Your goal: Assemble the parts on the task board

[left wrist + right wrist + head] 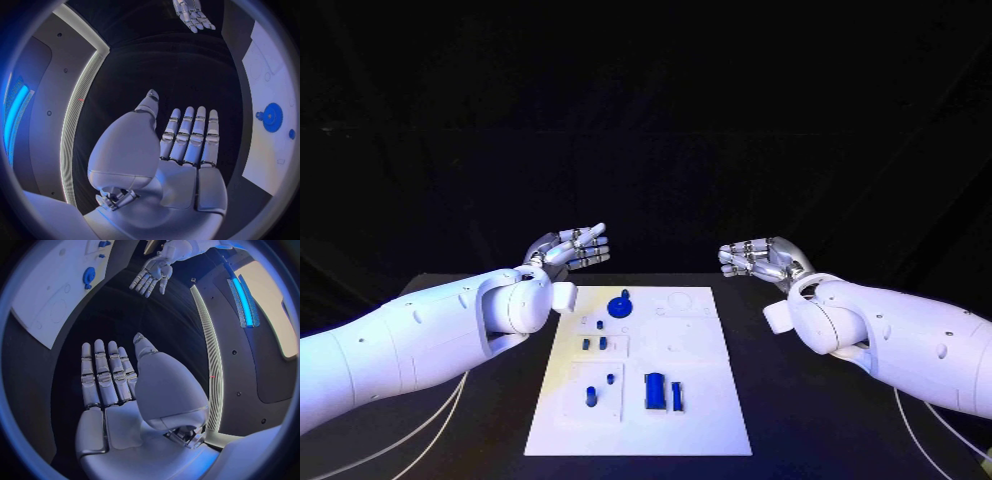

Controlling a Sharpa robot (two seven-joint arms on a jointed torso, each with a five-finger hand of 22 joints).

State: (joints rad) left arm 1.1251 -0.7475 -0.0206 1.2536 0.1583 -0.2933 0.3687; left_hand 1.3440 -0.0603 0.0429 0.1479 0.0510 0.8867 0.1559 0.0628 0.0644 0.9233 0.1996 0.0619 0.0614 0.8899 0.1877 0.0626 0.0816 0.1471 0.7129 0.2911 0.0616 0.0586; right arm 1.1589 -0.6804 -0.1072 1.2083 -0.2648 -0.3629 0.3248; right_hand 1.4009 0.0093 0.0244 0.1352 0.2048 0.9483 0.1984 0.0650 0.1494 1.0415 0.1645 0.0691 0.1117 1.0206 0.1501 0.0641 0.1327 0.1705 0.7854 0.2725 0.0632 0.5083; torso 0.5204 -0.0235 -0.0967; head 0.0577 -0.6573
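Both the left hand and the right hand hover with fingers side by side, grasping nothing. The white board with its blue parts lies between and below them, well short of either hand's fingertips.

White task board; blue parts; black table; silver left hand; silver right hand.
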